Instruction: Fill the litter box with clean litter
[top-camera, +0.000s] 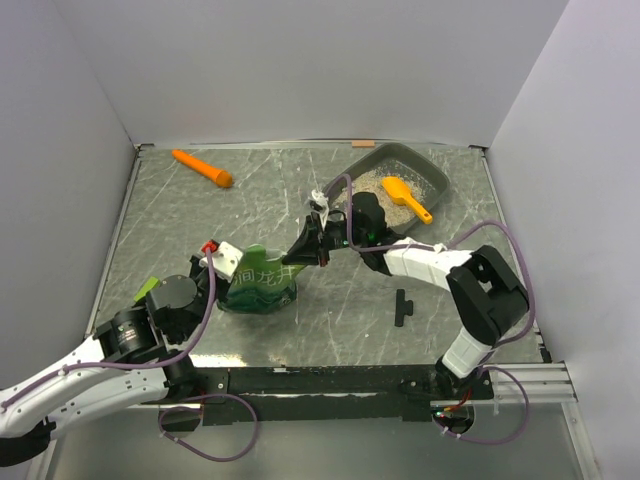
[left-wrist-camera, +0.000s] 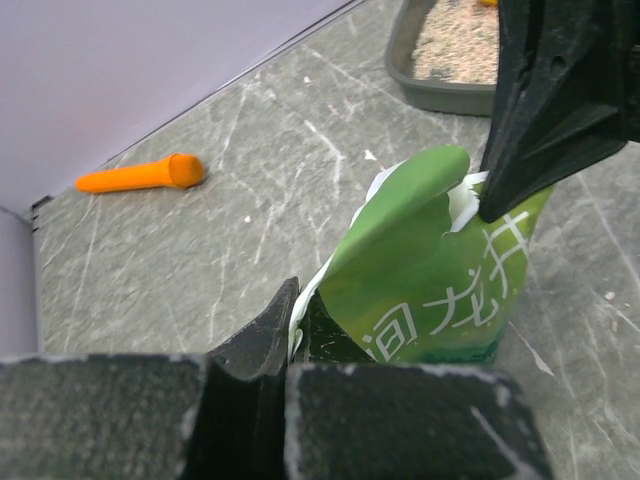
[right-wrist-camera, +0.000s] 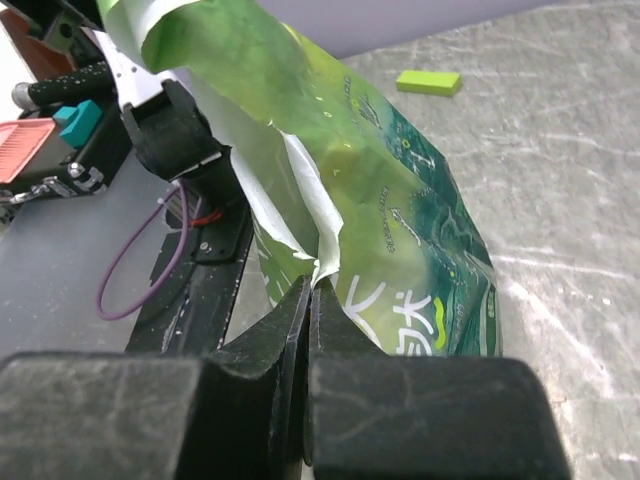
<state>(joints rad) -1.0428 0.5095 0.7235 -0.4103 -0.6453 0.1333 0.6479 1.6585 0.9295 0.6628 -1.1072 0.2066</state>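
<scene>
The dark grey litter box (top-camera: 400, 155) sits at the back right with clean litter (top-camera: 375, 186) spread in it. A green glossy bag (top-camera: 258, 285) stands upright at the table's middle left. My left gripper (left-wrist-camera: 297, 318) is shut on the white-lined left edge of the bag's (left-wrist-camera: 440, 270) mouth. My right gripper (right-wrist-camera: 313, 292) is shut on the opposite torn edge of the bag (right-wrist-camera: 400, 220). From above, the right gripper (top-camera: 306, 250) is at the bag's upper right corner. The litter box (left-wrist-camera: 430, 92) lies beyond the bag.
An orange scoop (top-camera: 405, 198) lies in the litter box. An orange carrot-shaped object (top-camera: 203, 167) lies at the back left. A small black piece (top-camera: 402, 307) lies near the right arm. A green block (right-wrist-camera: 428, 82) lies left of the bag. Walls enclose the table.
</scene>
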